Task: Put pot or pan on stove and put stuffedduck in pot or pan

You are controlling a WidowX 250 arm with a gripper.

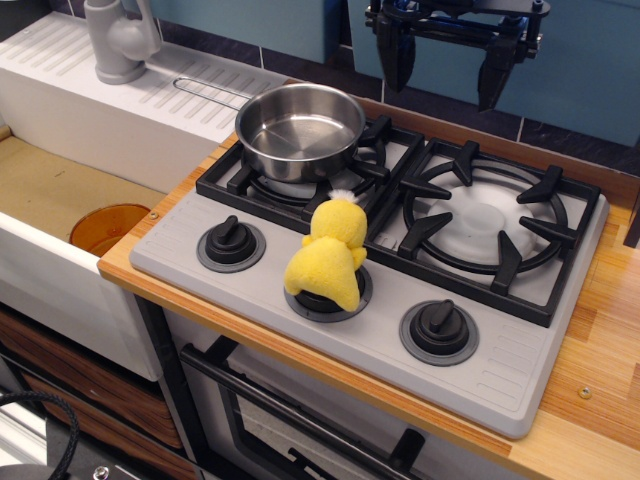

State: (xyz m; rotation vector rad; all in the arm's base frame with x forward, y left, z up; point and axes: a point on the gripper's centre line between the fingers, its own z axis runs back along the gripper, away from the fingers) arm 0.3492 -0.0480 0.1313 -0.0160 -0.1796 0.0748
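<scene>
Count: one pan (300,128), one stuffed duck (328,252), one stove (520,370) with two burner grates (487,222), three knobs (439,328), one faucet (118,40), one gripper (452,62)

You get an evenly lit, fairly bright, sharp pic w/ soft overhead light. Mild glare on the pan (300,130) rim, a pale sheen on the stove (480,370) surface. Shadows soft; bottom-left corner goes dark.

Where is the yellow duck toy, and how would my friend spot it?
Find the grey stove on the wooden counter, then the row of black knobs along its front. The stuffed duck sits on the middle one, just in front of the shiny pan. It is the only soft yellow thing there.
</scene>
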